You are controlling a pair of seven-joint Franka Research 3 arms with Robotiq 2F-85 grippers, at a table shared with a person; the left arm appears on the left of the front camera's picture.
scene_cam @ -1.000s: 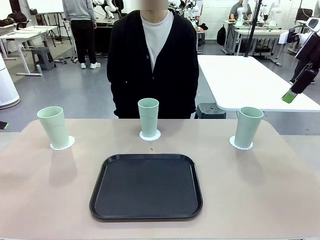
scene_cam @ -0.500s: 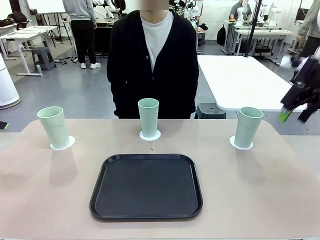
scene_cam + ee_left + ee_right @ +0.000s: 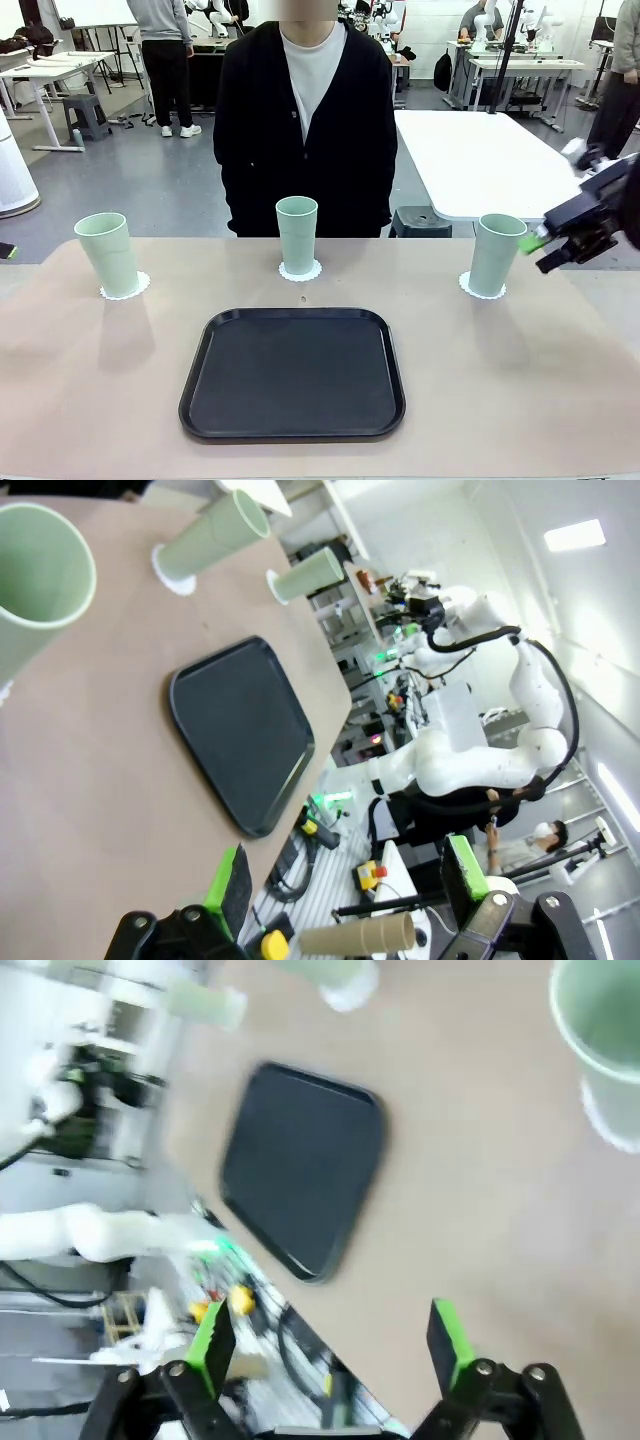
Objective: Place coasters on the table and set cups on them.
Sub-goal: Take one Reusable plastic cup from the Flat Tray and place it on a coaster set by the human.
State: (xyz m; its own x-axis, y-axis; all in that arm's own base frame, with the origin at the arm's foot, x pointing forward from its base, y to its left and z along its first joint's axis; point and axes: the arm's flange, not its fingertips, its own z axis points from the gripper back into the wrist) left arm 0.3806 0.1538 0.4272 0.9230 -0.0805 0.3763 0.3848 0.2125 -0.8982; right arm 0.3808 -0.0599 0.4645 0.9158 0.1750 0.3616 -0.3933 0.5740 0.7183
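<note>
Bright even lighting, right wrist view motion-blurred

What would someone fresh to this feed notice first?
Three mint cups, at the left, middle and right of the far side of the table, each standing upright on its own white coaster. A black tray lies bare in the near middle, and a person in a dark cardigan stands behind the middle cup. The right gripper, open, hangs in the air just right of the right cup.

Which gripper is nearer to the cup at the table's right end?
The right. The right gripper hovers open just right of that cup; the left gripper, also open, is far across the table.
</note>
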